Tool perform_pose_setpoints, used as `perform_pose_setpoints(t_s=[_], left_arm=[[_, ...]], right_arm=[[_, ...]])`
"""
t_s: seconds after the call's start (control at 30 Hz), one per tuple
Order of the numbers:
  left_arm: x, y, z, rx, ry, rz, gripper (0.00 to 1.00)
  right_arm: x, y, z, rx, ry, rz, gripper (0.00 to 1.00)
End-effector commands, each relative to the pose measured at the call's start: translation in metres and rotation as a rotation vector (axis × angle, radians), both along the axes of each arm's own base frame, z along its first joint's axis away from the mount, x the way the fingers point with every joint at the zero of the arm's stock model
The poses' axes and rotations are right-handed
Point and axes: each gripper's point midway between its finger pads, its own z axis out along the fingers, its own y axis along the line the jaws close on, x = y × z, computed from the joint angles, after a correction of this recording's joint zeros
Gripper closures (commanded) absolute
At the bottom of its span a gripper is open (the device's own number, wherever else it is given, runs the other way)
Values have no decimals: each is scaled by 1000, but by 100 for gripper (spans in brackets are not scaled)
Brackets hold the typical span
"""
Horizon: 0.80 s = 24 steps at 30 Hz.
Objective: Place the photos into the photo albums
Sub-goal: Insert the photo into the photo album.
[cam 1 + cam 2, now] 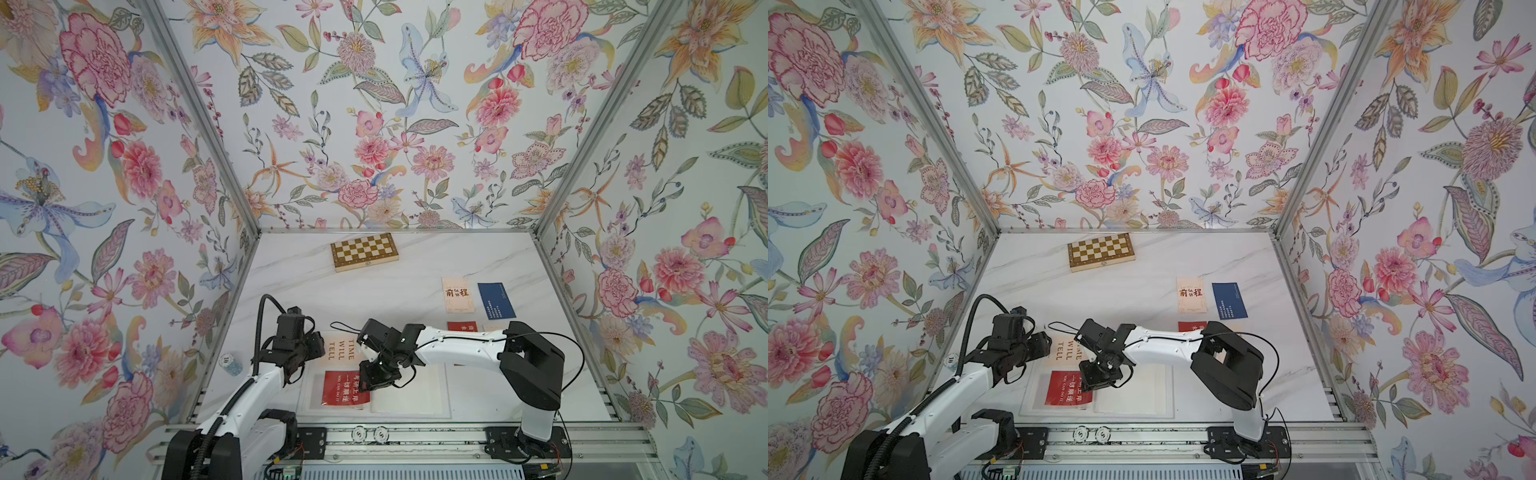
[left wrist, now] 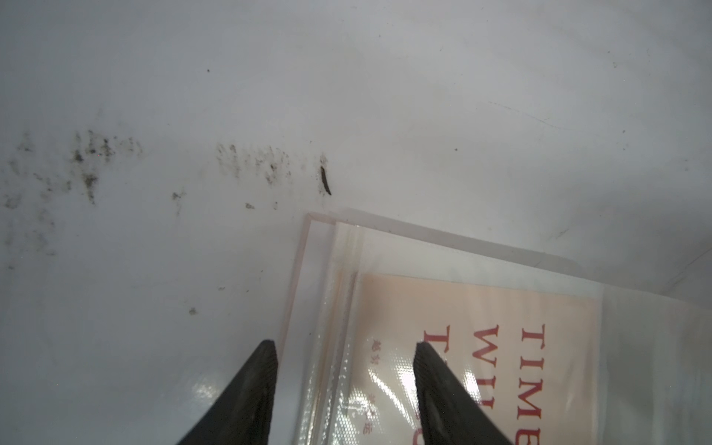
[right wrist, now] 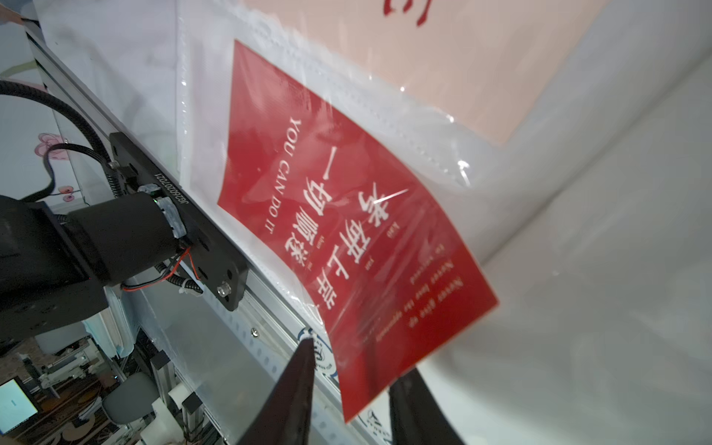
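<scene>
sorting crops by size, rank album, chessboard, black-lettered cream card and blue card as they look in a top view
1. album, though partly hidden
2. chessboard
3. black-lettered cream card and blue card: look alike, unranked

You're looking at a red photo (image 3: 327,231) with white lettering, a cream photo (image 1: 340,348) lettered in red, a navy photo (image 1: 496,301), a chessboard box (image 1: 363,251) checkered brown and cream, a white desk (image 1: 399,291) veined grey, and walls (image 1: 374,104) flowered pink, orange and blue.
</scene>
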Motion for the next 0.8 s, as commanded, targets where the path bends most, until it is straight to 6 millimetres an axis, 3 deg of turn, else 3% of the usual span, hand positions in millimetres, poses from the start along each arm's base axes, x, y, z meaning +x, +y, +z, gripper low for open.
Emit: perform_pose_setpoints(t_s=[0.0,0.37,0.77], left_arm=[[-4,0,-2,-4,6,-15,44],[-3,-2,1,-12,-3,-25,44],[7,-17,31,28,-84,-98,43]], right_arm=[[-6,11,4,37,18,51,67],[-3,28,-9,85,39,63,66],[14,-13,4,71,-36,-5,52]])
